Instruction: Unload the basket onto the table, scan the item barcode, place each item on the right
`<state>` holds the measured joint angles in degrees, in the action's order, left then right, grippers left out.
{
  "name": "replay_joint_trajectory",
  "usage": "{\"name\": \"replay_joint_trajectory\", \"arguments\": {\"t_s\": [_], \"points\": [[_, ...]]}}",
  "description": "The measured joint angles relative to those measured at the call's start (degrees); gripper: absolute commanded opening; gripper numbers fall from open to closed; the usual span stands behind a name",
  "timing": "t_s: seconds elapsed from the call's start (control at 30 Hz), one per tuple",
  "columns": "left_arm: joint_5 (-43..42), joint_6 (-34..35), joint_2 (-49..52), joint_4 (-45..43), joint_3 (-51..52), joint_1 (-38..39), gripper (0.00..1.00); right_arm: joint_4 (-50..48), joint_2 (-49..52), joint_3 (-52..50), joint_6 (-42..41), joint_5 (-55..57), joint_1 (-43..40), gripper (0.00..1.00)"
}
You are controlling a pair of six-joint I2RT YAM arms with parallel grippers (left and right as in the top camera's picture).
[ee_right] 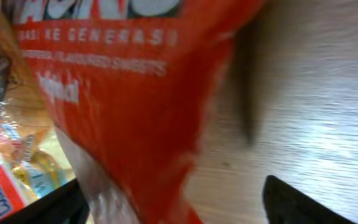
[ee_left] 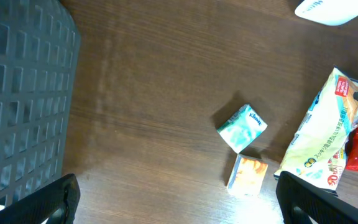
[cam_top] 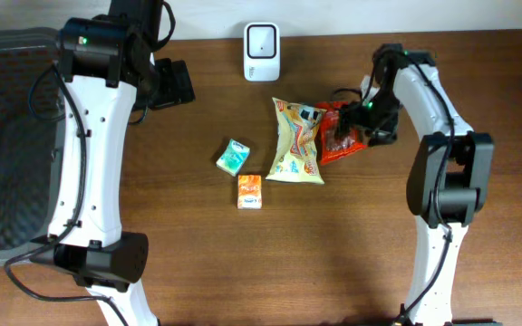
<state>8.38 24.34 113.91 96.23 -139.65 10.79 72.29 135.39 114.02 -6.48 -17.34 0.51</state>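
Closest to me, near the middle of the brown wooden table [cam_top: 188, 272], a small orange carton [cam_top: 250, 191] lies flat on the wood between the two white arms. Just beyond it and a little to the left, not touching it, sits a small teal and white tissue pack [cam_top: 233, 157], turned at an angle. To the right of those two lies a pale yellow crinkled plastic snack bag [cam_top: 297, 142], lengthways, one end pointing toward the back of the table. Up against its right edge is the red foil sweets bag [cam_top: 338, 145], lying on the table.

The right gripper [cam_top: 359, 122] hangs low over that red bag. In its wrist view the two black fingers [ee_right: 316, 199] stand wide apart. The bag fills one side of the gap, and bare wood shows between the bag and the finger on the right of that view. So this claw is open and not clamped on the bag. Whether the other finger brushes the foil, I can't tell.

Further back on the left side, the left gripper [cam_top: 181, 83] hangs above bare wood, well apart from every item, with its jaws spread wide and nothing between them. A dark grey mesh basket [cam_top: 7, 136] sits at the far left. Right at the back edge stands the white rounded barcode scanner [cam_top: 262, 51], well apart from the red bag.
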Motion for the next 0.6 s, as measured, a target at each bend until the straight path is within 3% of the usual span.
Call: {"name": "replay_joint_trajectory", "arguments": {"t_s": [0.03,0.1,0.13,0.33,0.47,0.6], "points": [[-0.02,0.0,0.0,-0.04,0.0,0.0,0.99,-0.87,0.0,-0.74,1.09,-2.43,0.0,0.61],[-0.02,0.0,0.0,0.0,0.0,0.0,0.99,-1.44,0.0,-1.01,2.38,-5.03,0.0,0.12],[-0.02,0.0,0.0,0.0,0.0,0.0,0.99,-1.79,0.0,-1.01,2.64,-5.75,0.0,0.04],[-0.02,0.0,0.0,0.0,0.0,0.0,0.99,4.42,-0.09,2.05,1.84,-2.14,0.17,0.04],[-0.02,0.0,0.0,-0.09,0.0,0.0,0.99,12.59,0.09,11.32,-6.21,19.43,1.92,0.04],[-0.02,0.0,0.0,0.0,0.0,0.0,0.99,14.08,0.11,12.2,-22.23,44.65,8.92,0.04]]}}
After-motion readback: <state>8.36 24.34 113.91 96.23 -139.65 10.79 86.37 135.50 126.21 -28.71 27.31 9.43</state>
